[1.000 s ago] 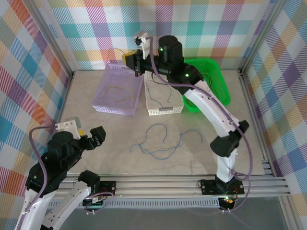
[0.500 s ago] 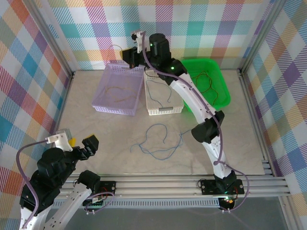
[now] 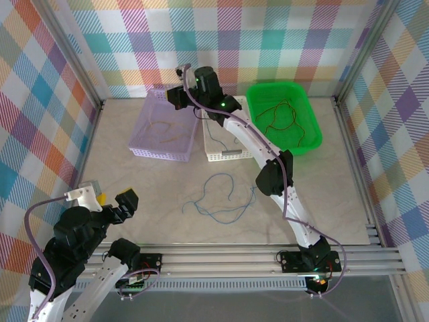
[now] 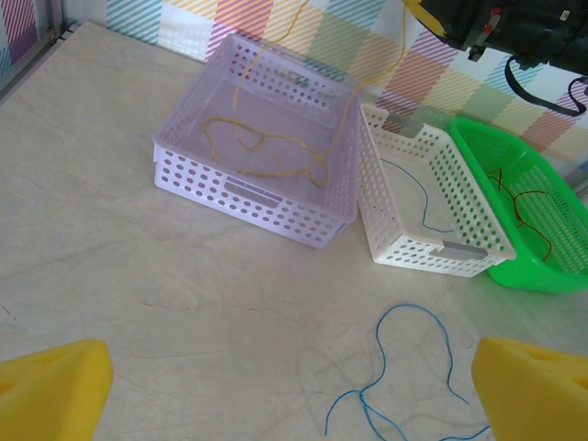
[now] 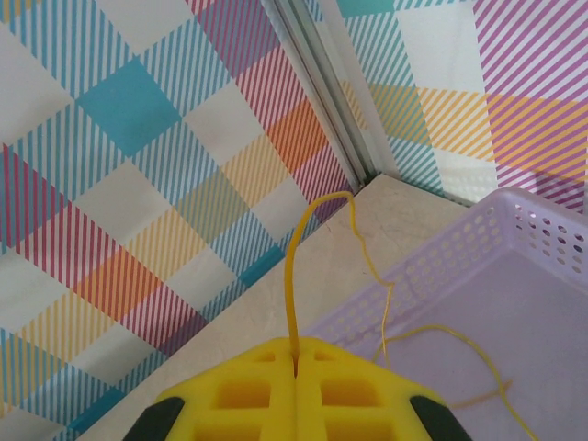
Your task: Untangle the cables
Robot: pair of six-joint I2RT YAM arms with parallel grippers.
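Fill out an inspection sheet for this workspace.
Surface: pale marbled table.
Job's things: blue wires loose on the table; yellow wire trailing into the purple basket; more wires in the white basket and green bin.
Clutter: nothing seen.
Grippers: left gripper jaws open, empty; right gripper jaws shut on the yellow wire.
Cables: purple-grey arm leads run along both arms.
Surroundings: checked walls, aluminium frame.
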